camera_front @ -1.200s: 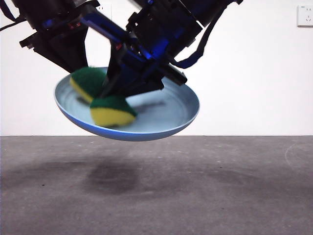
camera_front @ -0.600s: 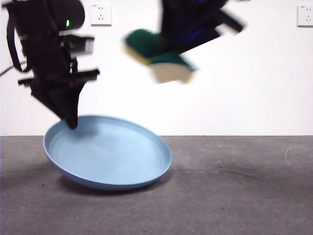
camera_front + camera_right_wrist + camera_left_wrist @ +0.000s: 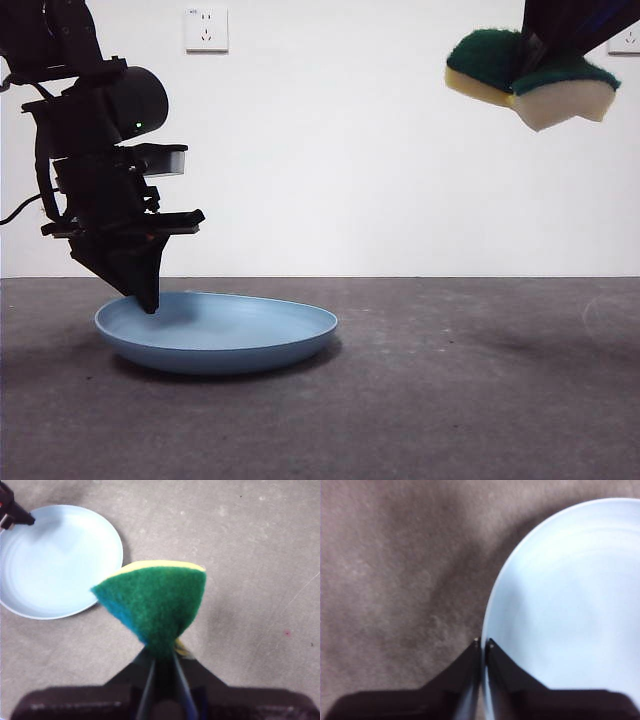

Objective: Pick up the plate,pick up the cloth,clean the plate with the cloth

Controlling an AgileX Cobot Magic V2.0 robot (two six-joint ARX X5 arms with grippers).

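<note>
The light-blue plate [image 3: 230, 342] lies flat on the grey table at the left. My left gripper [image 3: 148, 298] reaches down and is shut on the plate's left rim; the left wrist view shows its jaws [image 3: 482, 641] pinching the rim of the plate [image 3: 570, 605]. My right gripper [image 3: 524, 58] is high at the upper right, shut on the cloth, a yellow sponge with a green top [image 3: 565, 90] that is folded by the pinch. In the right wrist view the sponge [image 3: 155, 597] hangs mostly over bare table, its left corner overlapping the plate's right edge.
The grey table [image 3: 450, 380] stretches to the right of the plate. A white wall stands behind with a socket [image 3: 206, 28] at the upper left and another [image 3: 625, 35] at the upper right. The left gripper's tip [image 3: 15, 512] shows in the right wrist view.
The plate has come down from tilted to flat on the table, still held at its rim. The right gripper has carried the sponge off the plate, up and to the right.
</note>
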